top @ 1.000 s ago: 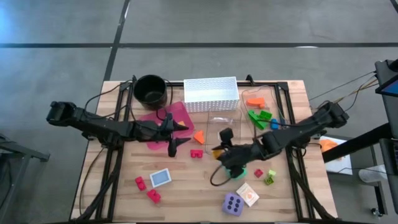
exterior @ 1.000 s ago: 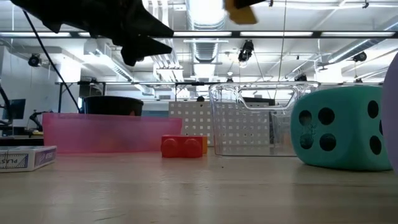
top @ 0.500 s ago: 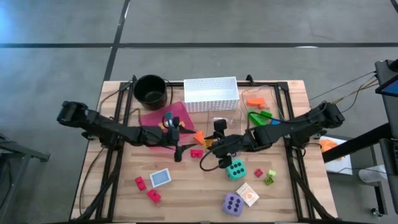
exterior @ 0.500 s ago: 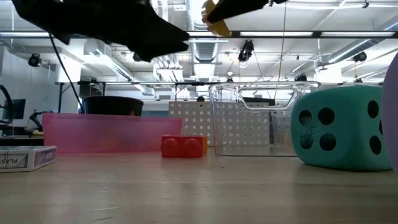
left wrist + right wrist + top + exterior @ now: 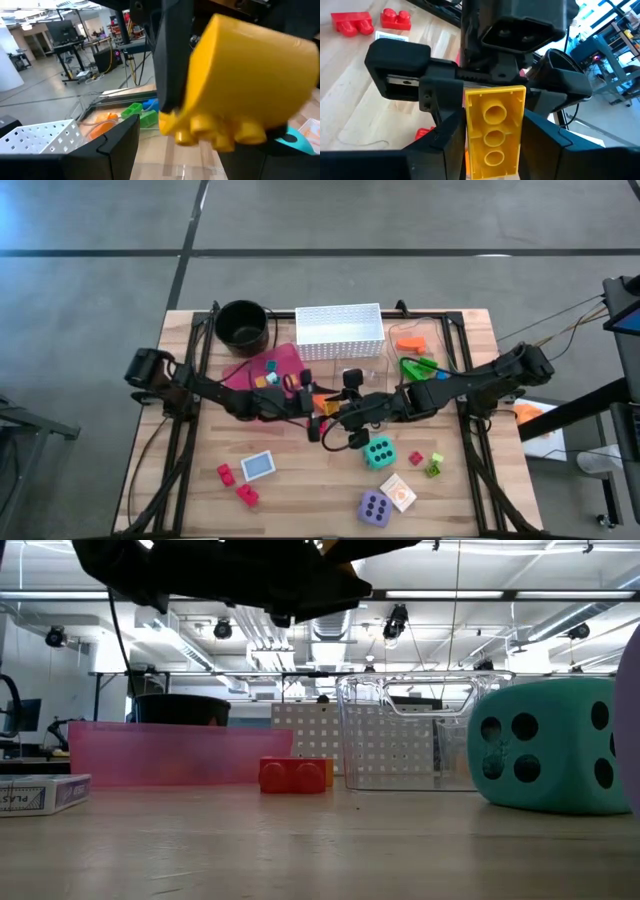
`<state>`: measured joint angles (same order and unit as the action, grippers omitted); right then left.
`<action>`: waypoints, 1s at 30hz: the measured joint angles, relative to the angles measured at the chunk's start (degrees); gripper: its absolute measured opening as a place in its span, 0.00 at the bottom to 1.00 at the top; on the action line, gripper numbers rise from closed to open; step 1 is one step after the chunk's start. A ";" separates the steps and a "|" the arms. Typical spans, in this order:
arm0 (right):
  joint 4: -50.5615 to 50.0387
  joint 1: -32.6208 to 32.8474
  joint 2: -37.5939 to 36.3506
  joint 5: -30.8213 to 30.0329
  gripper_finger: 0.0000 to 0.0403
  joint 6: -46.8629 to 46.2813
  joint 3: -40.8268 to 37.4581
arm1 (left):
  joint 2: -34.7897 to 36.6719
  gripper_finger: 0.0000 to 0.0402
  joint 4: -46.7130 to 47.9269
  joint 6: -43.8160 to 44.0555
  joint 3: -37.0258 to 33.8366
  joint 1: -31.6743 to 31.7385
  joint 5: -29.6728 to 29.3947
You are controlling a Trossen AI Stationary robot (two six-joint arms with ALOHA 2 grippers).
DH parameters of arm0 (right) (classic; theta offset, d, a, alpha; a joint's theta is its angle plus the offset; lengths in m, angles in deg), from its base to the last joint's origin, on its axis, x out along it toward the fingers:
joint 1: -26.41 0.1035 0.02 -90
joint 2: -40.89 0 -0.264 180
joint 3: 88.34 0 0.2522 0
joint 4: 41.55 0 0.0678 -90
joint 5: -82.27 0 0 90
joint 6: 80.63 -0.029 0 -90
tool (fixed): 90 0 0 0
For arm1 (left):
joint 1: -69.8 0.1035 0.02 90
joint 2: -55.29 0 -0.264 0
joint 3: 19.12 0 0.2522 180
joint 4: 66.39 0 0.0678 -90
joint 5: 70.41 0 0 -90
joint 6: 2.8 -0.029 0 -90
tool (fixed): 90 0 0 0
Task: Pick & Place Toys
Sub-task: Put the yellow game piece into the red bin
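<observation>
Dice: a purple die (image 5: 374, 507) and a teal die (image 5: 378, 452) sat on the table near the front edge, waiting for their turn.
Card: a small card (image 5: 258, 466) lay flat near the front too, with red bricks (image 5: 235, 485) beside it.
Yellow brick: it (image 5: 494, 100) was up in the air over the middle of the table, not touching the wood.
Right pincer: it (image 5: 338, 415) pinched the yellow brick by its two long sides, with the bumps facing the other arm.
Why held so: I think the brick was held out like that so the left arm could take it.
Left pincer: it (image 5: 308, 402) faced the right pincer, tip to tip. Its fingers were spread wide, one on each side of the brick, and did not squeeze it yet.
Brick and left pincer: the brick's end sat just between the spread fingers.
Tray: a pink tray (image 5: 245, 370) lay just behind the left pincer with a few little toys in it. The brick may have been meant for it.
Green bricks: some (image 5: 415, 367) lay behind the right arm.
Basket: a white basket (image 5: 340, 330) stood at the back.
Pot: a black pot (image 5: 242, 323) stood at the back, next to the basket.
</observation>
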<state>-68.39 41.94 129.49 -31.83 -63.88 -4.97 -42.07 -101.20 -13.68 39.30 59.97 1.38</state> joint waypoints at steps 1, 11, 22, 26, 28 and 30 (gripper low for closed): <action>0.01 0.00 0.00 -0.02 0.42 0.01 0.00 | 0.02 0.61 0.86 0.12 0.49 0.00 -0.02; 0.04 -0.17 0.00 -0.02 0.37 0.00 0.00 | 0.68 0.54 2.32 0.20 0.38 -0.11 0.02; 0.22 -0.70 0.02 -0.33 0.38 0.09 0.00 | 0.68 0.32 2.45 0.79 0.38 -0.22 0.28; 0.33 -1.10 0.02 -1.16 0.37 0.04 -0.21 | 0.68 0.31 2.52 1.10 0.38 -0.21 0.20; 0.35 -1.14 0.02 -1.18 0.39 0.00 -0.22 | 0.68 0.31 2.48 1.66 0.38 -0.20 0.19; 0.30 -1.14 0.02 -1.19 0.42 0.01 -0.22 | 0.68 0.31 2.39 1.93 0.38 -0.20 0.20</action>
<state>-68.09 40.80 129.51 -33.01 -63.88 -5.19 -41.40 -98.81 -11.75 39.68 59.77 1.58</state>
